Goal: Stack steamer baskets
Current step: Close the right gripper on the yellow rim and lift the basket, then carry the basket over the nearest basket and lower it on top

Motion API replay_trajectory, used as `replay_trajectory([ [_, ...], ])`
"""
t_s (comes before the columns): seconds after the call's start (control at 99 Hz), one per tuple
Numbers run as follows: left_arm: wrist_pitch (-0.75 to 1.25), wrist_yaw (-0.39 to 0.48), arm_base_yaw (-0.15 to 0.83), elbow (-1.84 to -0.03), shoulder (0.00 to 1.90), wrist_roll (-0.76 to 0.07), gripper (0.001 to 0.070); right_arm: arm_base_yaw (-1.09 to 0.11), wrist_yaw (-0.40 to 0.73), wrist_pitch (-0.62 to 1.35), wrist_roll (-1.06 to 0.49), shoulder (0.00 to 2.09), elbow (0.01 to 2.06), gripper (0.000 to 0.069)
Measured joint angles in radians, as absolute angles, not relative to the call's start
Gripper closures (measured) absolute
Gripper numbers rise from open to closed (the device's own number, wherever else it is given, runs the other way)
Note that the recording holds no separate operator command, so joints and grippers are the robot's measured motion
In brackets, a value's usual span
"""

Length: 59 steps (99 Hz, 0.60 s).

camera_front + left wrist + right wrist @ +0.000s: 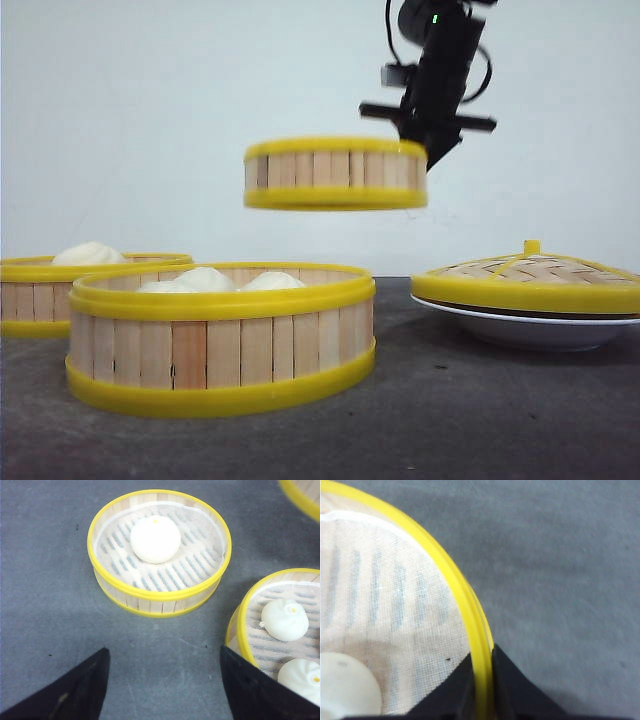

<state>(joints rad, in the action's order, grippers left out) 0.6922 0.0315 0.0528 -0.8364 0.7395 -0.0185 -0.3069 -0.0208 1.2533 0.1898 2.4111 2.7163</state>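
One steamer basket (335, 173) hangs in the air, level, with my right gripper (428, 150) shut on its right rim. In the right wrist view the black fingers (509, 685) pinch the yellow rim (470, 615), one inside and one outside; a white bun (345, 687) lies on its cloth liner. A second steamer basket (221, 336) with buns stands on the table at front centre, below and left of the lifted one. The third basket (60, 282) stands at the far left with one bun (155, 539). My left gripper (165, 680) is open above bare table between those two baskets.
A domed woven lid (527, 279) with a yellow rim and knob rests on a shallow white plate (530, 330) at the right. The table surface (450, 420) is dark grey. A white wall stands behind.
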Motion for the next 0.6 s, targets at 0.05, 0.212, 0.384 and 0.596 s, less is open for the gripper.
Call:
replay_trajectory([
  [0.05, 0.692, 0.031, 0.053, -0.836, 0.739, -0.019, 0.0287, -0.309, -0.003, 1.304, 0.194, 2.411, 2.75, 0.0668],
  [0.212, 0.693, 0.031, 0.053, -0.836, 0.739, -0.019, 0.0287, -0.321, 0.059, 1.351, 0.222, 2.399, 2.794, 0.0668],
  [0.384, 0.696, 0.031, 0.053, -0.836, 0.739, -0.019, 0.0287, -0.338, 0.084, 1.352, 0.243, 2.361, 2.775, 0.0668],
  [0.596, 0.701, 0.031, 0.053, -0.836, 0.739, -0.019, 0.0287, -0.389, 0.084, 1.353, 0.252, 2.218, 2.708, 0.0668],
])
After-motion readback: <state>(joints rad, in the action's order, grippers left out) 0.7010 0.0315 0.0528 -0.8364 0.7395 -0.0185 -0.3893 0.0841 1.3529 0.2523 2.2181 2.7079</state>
